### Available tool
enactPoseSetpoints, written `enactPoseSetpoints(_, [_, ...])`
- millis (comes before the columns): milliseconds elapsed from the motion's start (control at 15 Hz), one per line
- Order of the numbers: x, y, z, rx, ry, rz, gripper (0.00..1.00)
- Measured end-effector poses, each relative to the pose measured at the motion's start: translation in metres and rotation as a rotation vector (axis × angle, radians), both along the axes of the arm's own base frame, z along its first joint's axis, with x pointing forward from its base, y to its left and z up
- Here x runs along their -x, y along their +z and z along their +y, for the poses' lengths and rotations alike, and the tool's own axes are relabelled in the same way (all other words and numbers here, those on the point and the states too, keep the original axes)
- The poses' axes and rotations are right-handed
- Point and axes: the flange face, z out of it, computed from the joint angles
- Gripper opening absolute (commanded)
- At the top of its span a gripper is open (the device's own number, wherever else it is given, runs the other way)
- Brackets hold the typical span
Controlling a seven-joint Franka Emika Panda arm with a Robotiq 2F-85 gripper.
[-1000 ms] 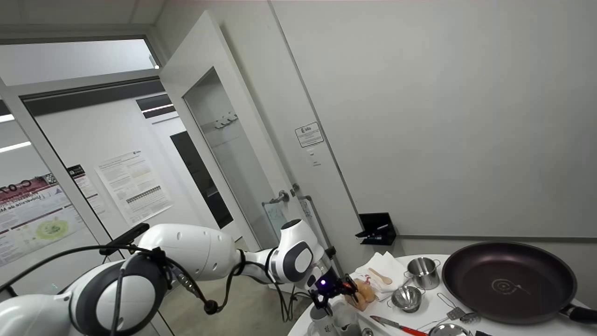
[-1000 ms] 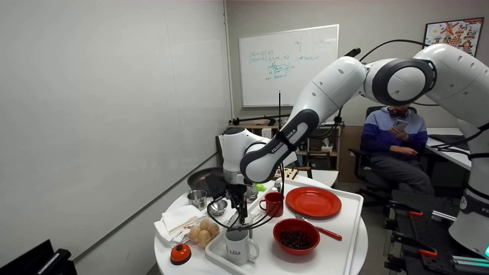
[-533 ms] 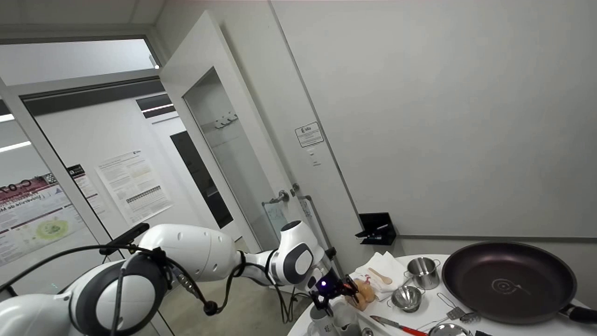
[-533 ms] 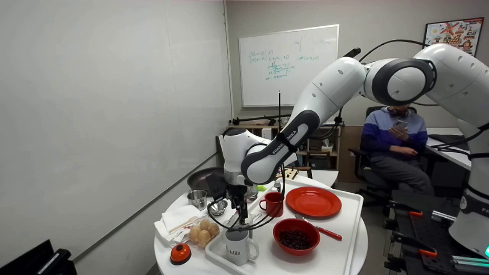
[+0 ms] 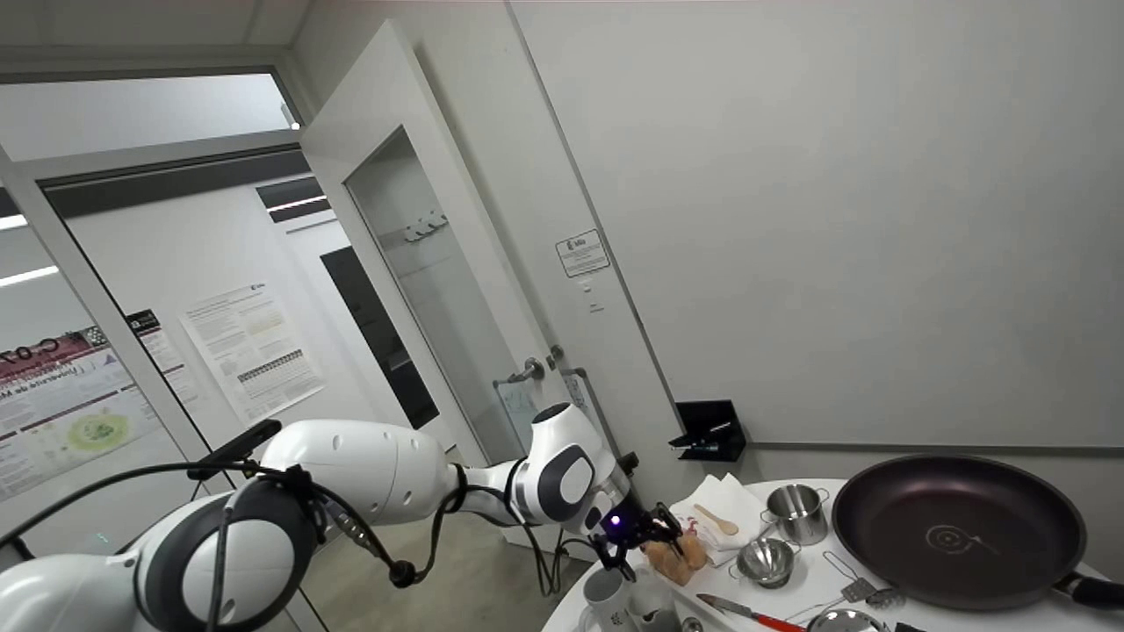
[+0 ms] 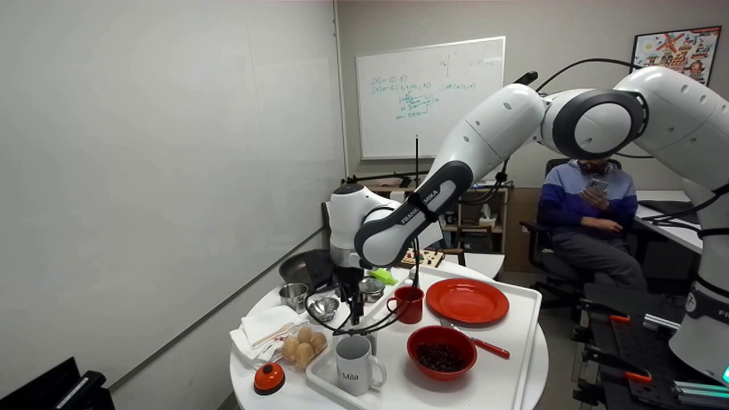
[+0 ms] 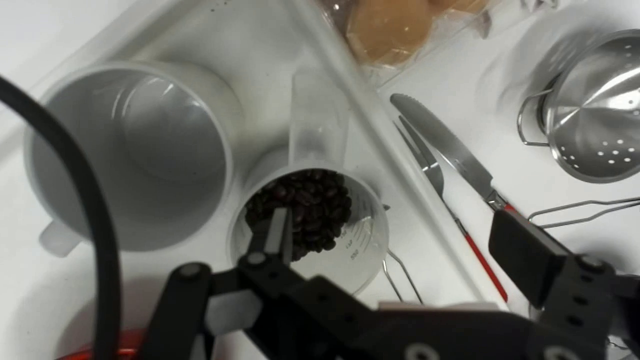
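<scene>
Jaws wide apart, one above measuring cup (image 7: 359,239), dark beans (image 7: 319,212) inside

The arm (image 6: 495,126) is bent at several joints, its forearm (image 6: 449,189) sloping down toward the jaws. The wrist (image 6: 346,225) stands nearly upright, directly above the jaws. The gripper (image 7: 397,237) points downward, jaws spread wide. Its fingers (image 7: 527,257) stand well apart, facing each other across the gap; a black cable (image 7: 103,235) runs alongside, outside the jaws.

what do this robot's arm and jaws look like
The arm is white with rounded segments, dark bands and partly covered lettering ending in EMIKA. Black cables are strapped along it. The jaws are black, with jointed links and grey patches.
</scene>
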Motion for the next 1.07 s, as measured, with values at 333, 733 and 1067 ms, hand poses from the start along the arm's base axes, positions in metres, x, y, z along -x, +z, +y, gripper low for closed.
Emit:
enactPoseSetpoints(333, [-0.021, 0.006, 0.001, 0.017, -0.01, 0.005, 1.0])
enactPoseSetpoints(733, [-0.032, -0.017, 0.014, 0.033, -0.002, 0.036, 1.0])
enactPoseSetpoints(1067, [-0.036, -0.031, 0.022, 0.029, 0.008, 0.03, 1.0])
